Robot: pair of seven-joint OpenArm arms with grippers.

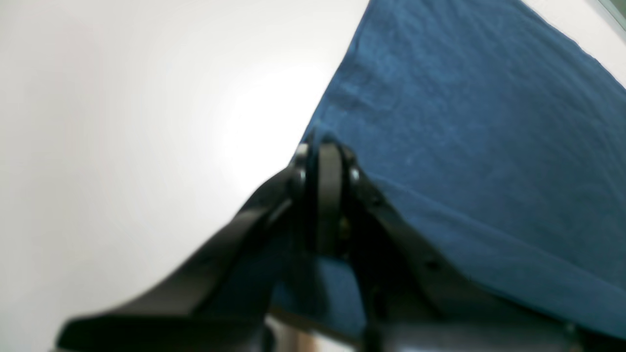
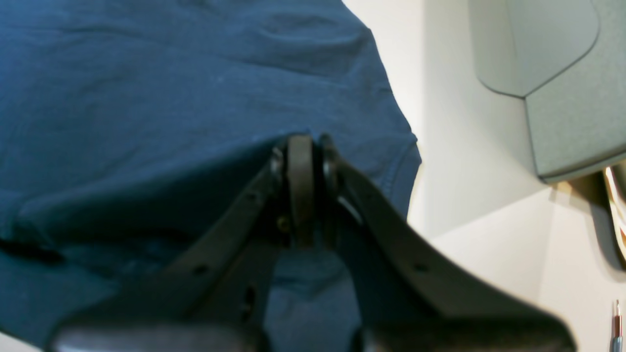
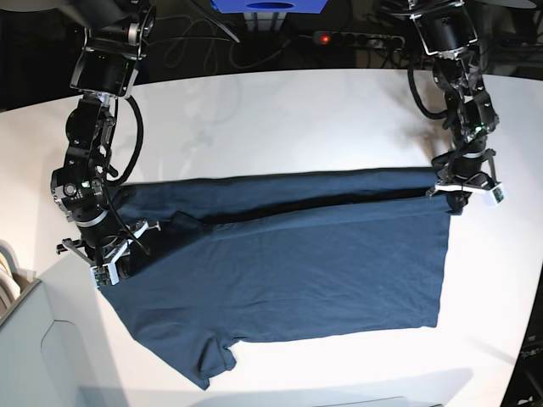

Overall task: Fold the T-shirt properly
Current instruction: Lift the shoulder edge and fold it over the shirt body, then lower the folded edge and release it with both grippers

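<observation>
The dark navy T-shirt (image 3: 297, 271) lies spread across the white table (image 3: 280, 119), with a long strip along its far edge doubled over toward me. One sleeve (image 3: 212, 365) sticks out at the near left. My left gripper (image 3: 458, 193) is at the shirt's far right corner, shut on the fabric edge; in the left wrist view its tips (image 1: 325, 146) pinch the blue cloth (image 1: 464, 122). My right gripper (image 3: 114, 267) is at the shirt's left end, shut on the cloth (image 2: 146, 98) beside the sleeve hem, as its tips (image 2: 301, 142) show in the right wrist view.
A grey panel (image 3: 34, 356) borders the table's near left corner and shows as a grey shape (image 2: 562, 98) in the right wrist view. A power strip (image 3: 356, 38) and cables lie behind the table's far edge. A blue box (image 3: 267, 4) stands at the back.
</observation>
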